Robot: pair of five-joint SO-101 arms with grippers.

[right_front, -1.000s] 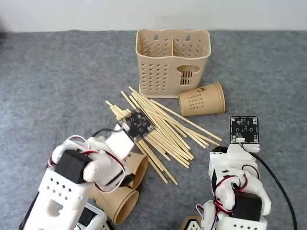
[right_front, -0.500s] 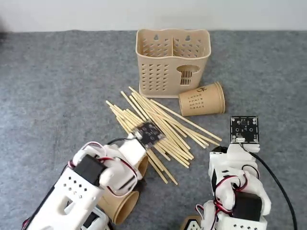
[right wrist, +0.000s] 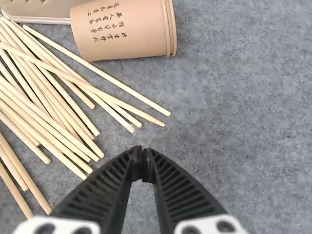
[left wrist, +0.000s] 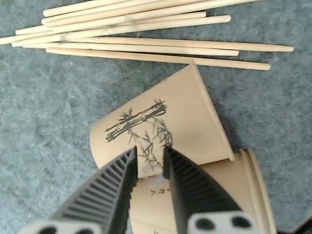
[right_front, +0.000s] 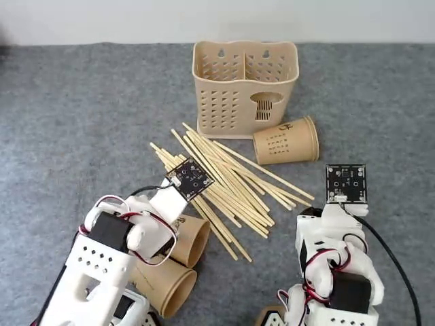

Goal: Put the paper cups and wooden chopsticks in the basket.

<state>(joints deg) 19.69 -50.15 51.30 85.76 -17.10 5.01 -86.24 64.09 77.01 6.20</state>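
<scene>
The beige slotted basket [right_front: 245,88] stands at the back of the grey mat. One paper cup [right_front: 285,140] [right wrist: 122,29] lies on its side next to it. Wooden chopsticks [right_front: 224,183] [left wrist: 146,44] [right wrist: 53,107] lie in a loose pile mid-table. Two more cups [right_front: 190,241] [right_front: 170,288] lie by the left arm [right_front: 129,238]. My left gripper [left wrist: 148,152] hangs narrowly open just over the bamboo-printed cup [left wrist: 161,107], with the second cup [left wrist: 229,195] beside it. My right gripper [right wrist: 143,161] is shut and empty over bare mat near the chopstick tips.
The right arm [right_front: 336,238] sits at the front right. A tan object [right_front: 268,316] peeks out by its base at the front edge. Open mat spreads to the far left and far right of the basket.
The left arm came down a little and shifted slightly, while its gripper closed partway. The right arm, cups and chopsticks have not moved.
</scene>
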